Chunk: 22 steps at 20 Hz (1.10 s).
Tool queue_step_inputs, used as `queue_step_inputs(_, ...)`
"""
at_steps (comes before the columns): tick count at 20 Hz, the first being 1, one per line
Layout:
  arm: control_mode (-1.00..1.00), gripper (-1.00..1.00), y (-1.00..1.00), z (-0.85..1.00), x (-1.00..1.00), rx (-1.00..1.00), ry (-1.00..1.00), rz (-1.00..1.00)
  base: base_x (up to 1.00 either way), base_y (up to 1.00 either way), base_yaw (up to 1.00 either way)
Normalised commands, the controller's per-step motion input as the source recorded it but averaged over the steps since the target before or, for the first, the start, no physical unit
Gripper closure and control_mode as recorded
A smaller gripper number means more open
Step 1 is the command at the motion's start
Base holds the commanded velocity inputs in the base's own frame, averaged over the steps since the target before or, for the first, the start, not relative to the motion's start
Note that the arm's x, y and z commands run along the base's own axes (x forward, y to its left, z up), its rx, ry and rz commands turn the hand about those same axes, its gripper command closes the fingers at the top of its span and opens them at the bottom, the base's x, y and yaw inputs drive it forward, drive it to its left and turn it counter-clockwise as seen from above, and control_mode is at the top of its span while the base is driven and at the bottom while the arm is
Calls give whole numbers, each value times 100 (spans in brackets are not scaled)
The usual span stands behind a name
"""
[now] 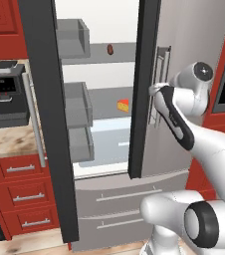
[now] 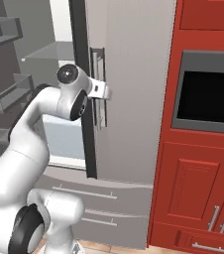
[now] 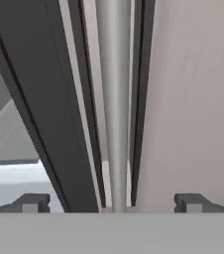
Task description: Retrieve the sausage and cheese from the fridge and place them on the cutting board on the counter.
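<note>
Arm (image 1: 184, 124) bent at the elbow, reaching up and forward to the right fridge door's vertical bar handle (image 3: 115, 99). Gripper (image 3: 113, 202) spread wide, one fingertip (image 3: 32, 202) on each side of the bar, not clamped on it.

From the left base view: fridge (image 1: 184, 50) with left door swung wide, right door ajar; sausage (image 1: 110, 50) on an upper shelf, cheese (image 1: 123, 105) on the shelf below, well apart; coffee machine (image 1: 5, 94) on the counter (image 1: 5, 142) at far left.

From the right base view: built-in oven (image 2: 208, 92) in red cabinets right of the fridge, wrist at the handle.
</note>
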Motion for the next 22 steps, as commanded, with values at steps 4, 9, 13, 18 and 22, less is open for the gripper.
queue_step_inputs(4, -100, -100, -11, -4, 53, -2, 8, -2, 0, 0, 0)
queue_step_inputs(9, -100, -100, -2, -14, 52, -1, 1, 0, 0, 0, 0)
queue_step_inputs(13, -100, -100, 0, -23, 46, 0, 0, 0, 0, 0, 0)
queue_step_inputs(18, -100, -100, 0, -25, 33, 0, 0, 0, 0, 0, 0)
queue_step_inputs(22, -100, -100, 0, -26, 35, 0, -3, 0, 0, 0, 0)
